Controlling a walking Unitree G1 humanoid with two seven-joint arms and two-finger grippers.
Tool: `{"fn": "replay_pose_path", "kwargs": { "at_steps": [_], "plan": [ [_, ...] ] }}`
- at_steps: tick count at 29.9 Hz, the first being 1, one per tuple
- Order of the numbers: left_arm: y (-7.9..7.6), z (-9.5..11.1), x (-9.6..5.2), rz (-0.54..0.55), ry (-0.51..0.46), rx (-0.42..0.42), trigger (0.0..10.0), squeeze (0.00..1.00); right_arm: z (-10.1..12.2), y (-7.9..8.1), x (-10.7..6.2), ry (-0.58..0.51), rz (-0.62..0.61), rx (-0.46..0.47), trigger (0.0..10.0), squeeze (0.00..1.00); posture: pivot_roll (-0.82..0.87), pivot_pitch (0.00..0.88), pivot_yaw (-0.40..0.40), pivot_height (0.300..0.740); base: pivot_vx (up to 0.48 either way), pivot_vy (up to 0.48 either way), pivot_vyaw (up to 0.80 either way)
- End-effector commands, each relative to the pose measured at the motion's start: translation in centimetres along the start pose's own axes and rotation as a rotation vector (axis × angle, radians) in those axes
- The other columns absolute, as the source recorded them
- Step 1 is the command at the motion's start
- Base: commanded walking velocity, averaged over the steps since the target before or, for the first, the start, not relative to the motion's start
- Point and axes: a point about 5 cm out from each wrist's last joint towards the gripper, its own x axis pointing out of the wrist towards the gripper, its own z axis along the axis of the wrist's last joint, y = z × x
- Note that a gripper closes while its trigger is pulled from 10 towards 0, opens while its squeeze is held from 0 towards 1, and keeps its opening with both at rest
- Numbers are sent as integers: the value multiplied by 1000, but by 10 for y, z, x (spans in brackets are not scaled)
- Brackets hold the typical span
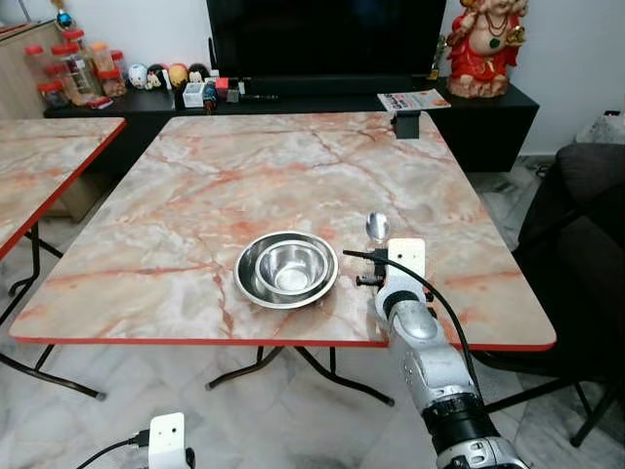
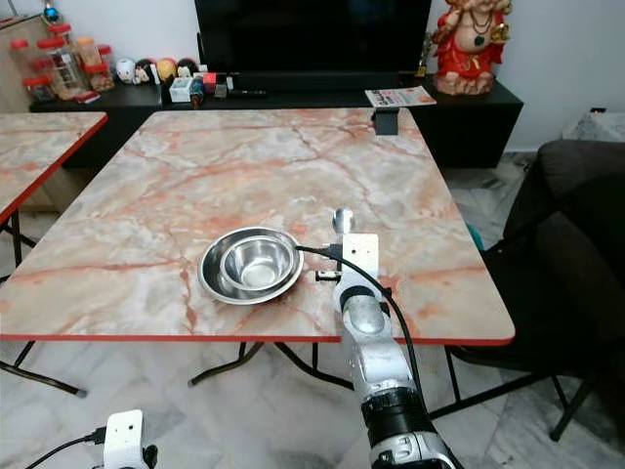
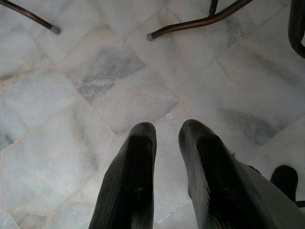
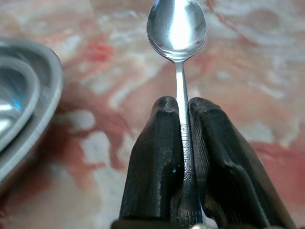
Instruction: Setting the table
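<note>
A steel spoon (image 4: 177, 28) is pinched by its handle between the black fingers (image 4: 157, 157) of my right gripper (image 4: 179, 107), which is shut on it. The spoon's bowl (image 1: 377, 227) points away from me, just above the marble table (image 1: 225, 166). To its left, a small steel bowl (image 1: 291, 268) rests inside a steel plate (image 1: 250, 283) near the table's front edge. My right arm (image 1: 415, 332) reaches over that front edge. My left gripper (image 3: 166, 131) hangs low over the tiled floor, fingers slightly apart with nothing between them.
A second marble table (image 1: 44, 156) stands at the left. A dark chair (image 1: 586, 225) sits close to the table's right side. Behind the table is a black TV cabinet (image 1: 488, 117) with jars, small ornaments and a red statue (image 1: 486, 44). Folding table legs (image 3: 200, 21) cross the floor.
</note>
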Motion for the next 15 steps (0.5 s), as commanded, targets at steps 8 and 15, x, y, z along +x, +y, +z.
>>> {"fn": "replay_pose_path", "kwargs": {
  "at_steps": [8,15],
  "plan": [
    [1,-2,0,5,18,3,10000,0,-9,13,-4,73,102,-65,10000,0,-40,0,18,709,0,0,0],
    [2,-2,0,11,20,-1,10000,0,-8,16,-3,88,97,-52,10000,0,-40,0,16,709,0,0,0]
  ]
}}
